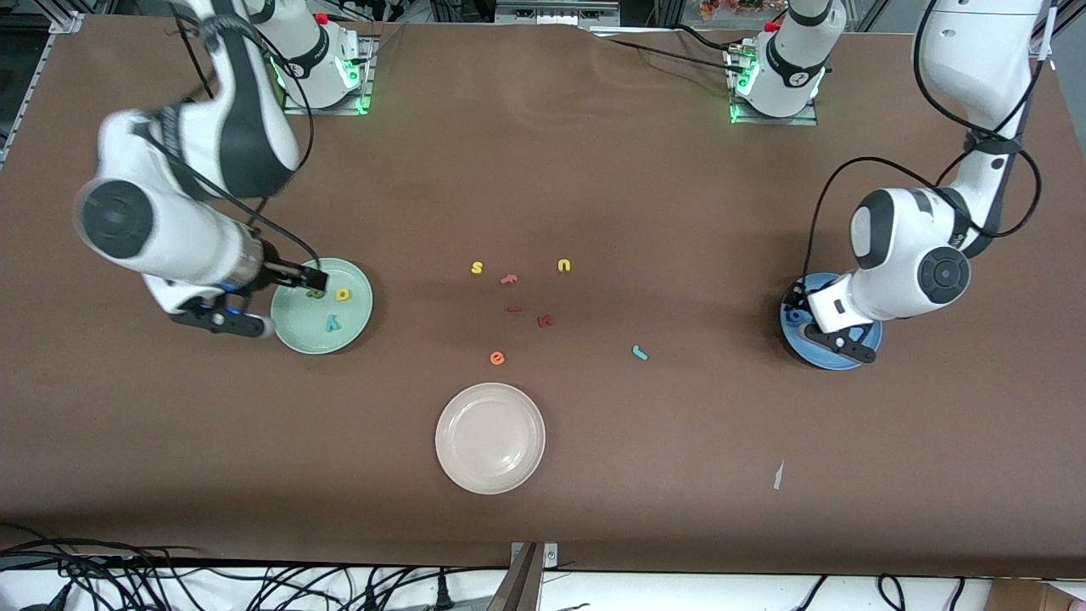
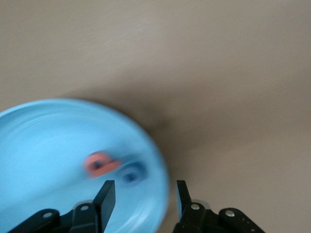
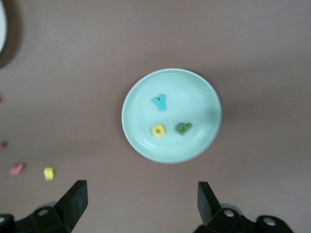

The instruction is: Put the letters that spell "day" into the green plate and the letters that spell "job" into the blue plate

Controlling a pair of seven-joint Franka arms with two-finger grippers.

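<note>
On the brown table, the round pale mint-green plate holds the teal y, yellow a and dark green d, with the right gripper above it, fingers spread wide and empty. The left gripper hangs over the sky-blue plate, fingers parted around nothing, with the salmon-pink b and blue ring-shaped o inside. The teal hooked j lies on the table between the plates.

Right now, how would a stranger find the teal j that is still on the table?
Start at the cream plate near the front camera, then look toward the left arm's end, short of the blue plate. The teal j lies alone there, the only teal letter on bare table.
</note>
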